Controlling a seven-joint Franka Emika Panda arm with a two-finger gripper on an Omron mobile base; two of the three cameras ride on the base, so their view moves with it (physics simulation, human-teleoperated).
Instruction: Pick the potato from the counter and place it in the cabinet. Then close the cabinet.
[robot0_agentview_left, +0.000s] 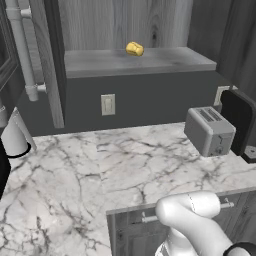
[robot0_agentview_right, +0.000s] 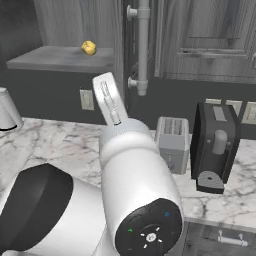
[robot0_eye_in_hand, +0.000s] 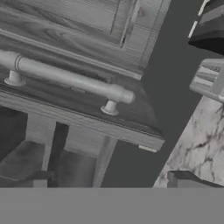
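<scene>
Kettle is seen at the left edge of the counter. The potato is lodged on the cabinet shelf. The toaster is set rightward. The gripper's finger state cannot be told.

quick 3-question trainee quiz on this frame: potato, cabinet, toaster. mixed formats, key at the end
1. True or false: the potato still lies on the counter.
2. What does the hand view look at? A) the cabinet door's silver bar handle B) the potato C) the wall outlet
3. Fill in: on the counter, the silver toaster stands beside a dark ____ appliance.

Key
1. False: it sits on the grey shelf of the open cabinet.
2. A
3. black; it is a coffee machine.
</scene>
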